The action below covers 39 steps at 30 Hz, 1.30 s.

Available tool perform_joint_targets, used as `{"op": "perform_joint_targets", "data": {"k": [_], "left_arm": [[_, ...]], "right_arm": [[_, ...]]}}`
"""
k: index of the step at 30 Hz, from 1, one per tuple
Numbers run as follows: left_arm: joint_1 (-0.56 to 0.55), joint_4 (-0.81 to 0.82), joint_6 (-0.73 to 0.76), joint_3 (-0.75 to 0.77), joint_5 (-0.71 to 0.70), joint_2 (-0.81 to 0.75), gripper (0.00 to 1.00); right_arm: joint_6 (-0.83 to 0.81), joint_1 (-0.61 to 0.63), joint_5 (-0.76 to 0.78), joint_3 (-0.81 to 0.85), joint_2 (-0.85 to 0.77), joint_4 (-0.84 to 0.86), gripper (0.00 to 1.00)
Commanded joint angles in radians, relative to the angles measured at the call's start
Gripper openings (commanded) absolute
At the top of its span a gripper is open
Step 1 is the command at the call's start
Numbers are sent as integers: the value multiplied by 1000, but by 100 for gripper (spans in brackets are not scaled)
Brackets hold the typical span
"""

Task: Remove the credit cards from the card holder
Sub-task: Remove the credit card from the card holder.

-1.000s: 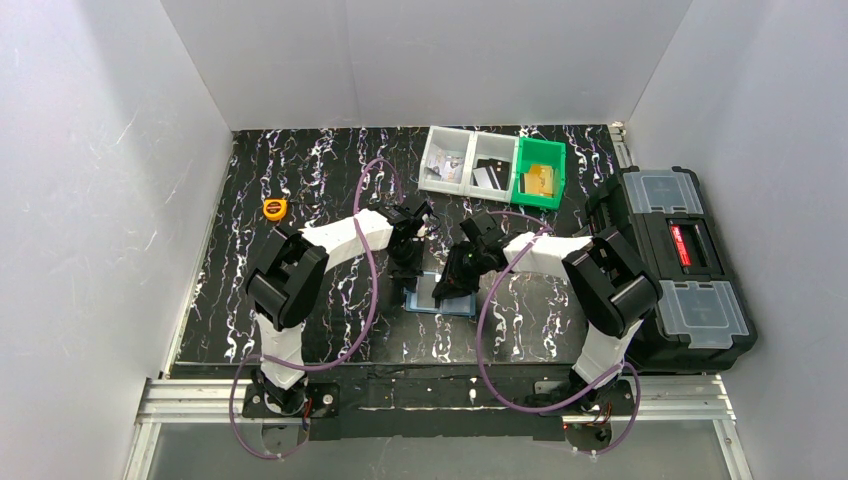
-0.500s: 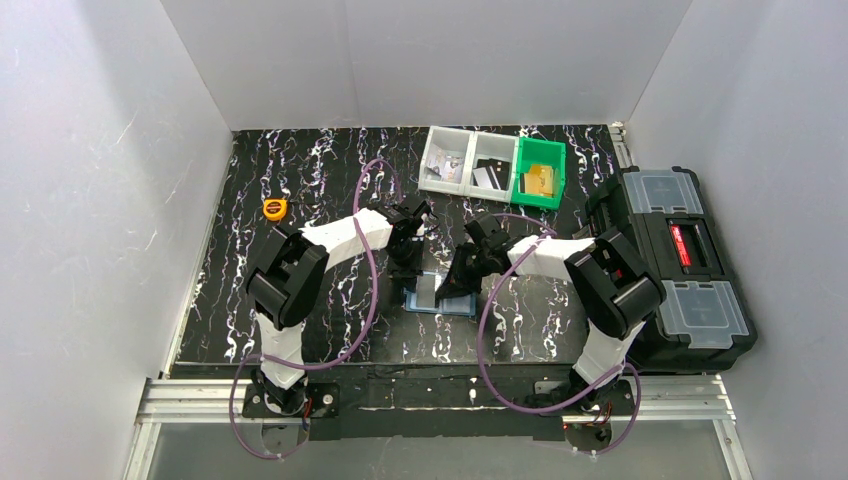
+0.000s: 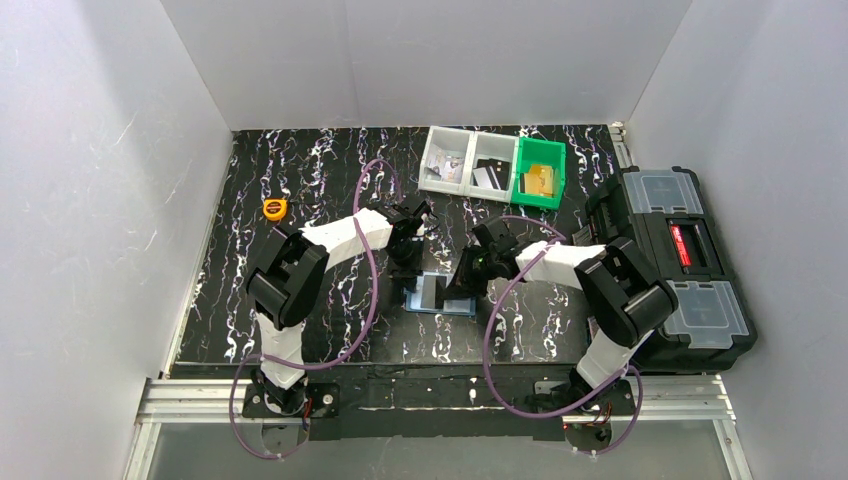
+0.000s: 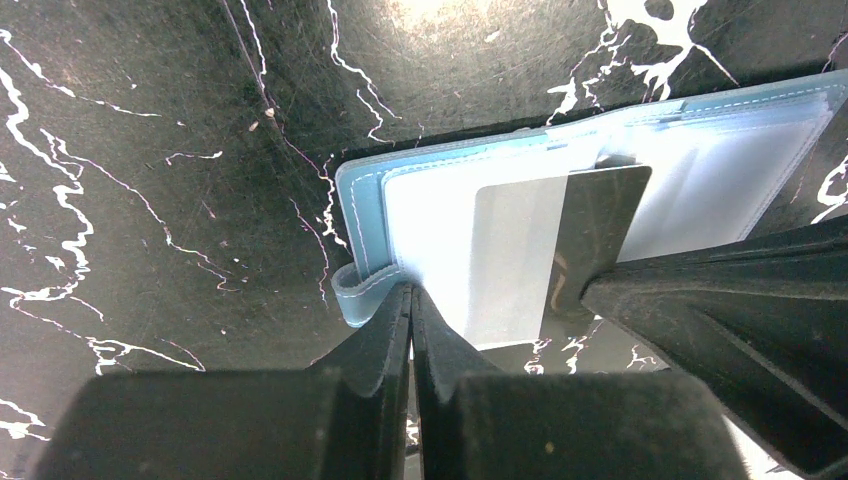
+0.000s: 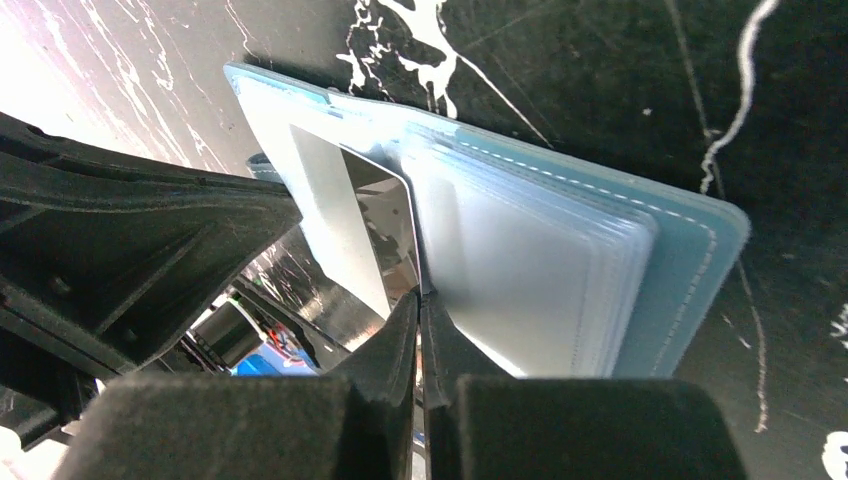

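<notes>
The dusty-blue card holder (image 3: 441, 298) lies open on the black marbled table between both grippers. In the left wrist view my left gripper (image 4: 411, 291) is shut, its tips pressed on the card holder (image 4: 365, 215) at its edge beside the strap. A shiny silver-and-dark card (image 4: 560, 240) sticks out of a clear sleeve. My right gripper (image 5: 419, 296) is shut on the near edge of this card (image 5: 350, 215), which stands tilted up from the card holder (image 5: 680, 270). From above, the left gripper (image 3: 408, 270) and right gripper (image 3: 463, 284) flank the holder.
Two clear bins (image 3: 447, 160) (image 3: 492, 163) and a green bin (image 3: 539, 172) hold small items at the back. A black toolbox (image 3: 672, 265) stands at the right edge. A yellow tape measure (image 3: 274, 209) lies at the back left.
My right gripper has shifted slightly right and towards me with the card, which now shows further out of its sleeve. The left gripper has stayed on the holder.
</notes>
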Motion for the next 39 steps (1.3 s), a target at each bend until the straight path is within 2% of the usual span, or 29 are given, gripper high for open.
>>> {"op": "perform_joint_targets", "data": {"k": [1, 3, 10, 13, 15, 21, 25, 39], "left_arm": [[-5, -48, 5, -36, -26, 60, 0], [-5, -47, 5, -38, -23, 60, 0], [-5, -44, 8, -35, -14, 64, 0], [-5, -45, 12, -30, -4, 71, 0], [-6, -45, 12, -27, -3, 73, 0], [-5, -47, 11, -30, -9, 74, 0], [-5, -49, 9, -33, -12, 71, 0], [-5, -58, 15, -24, -17, 68, 0]], "right_arm": [[2, -11, 31, -38, -45, -2, 6], [3, -14, 23, -46, -44, 13, 7], [13, -14, -26, -33, 24, 65, 32], [27, -14, -44, -40, 69, 110, 33], [28, -15, -36, -48, 67, 109, 29], [-9, -22, 36, -47, -22, 19, 9], [-18, -23, 46, -45, -50, -1, 2], [-73, -30, 106, -54, -157, -98, 1]]}}
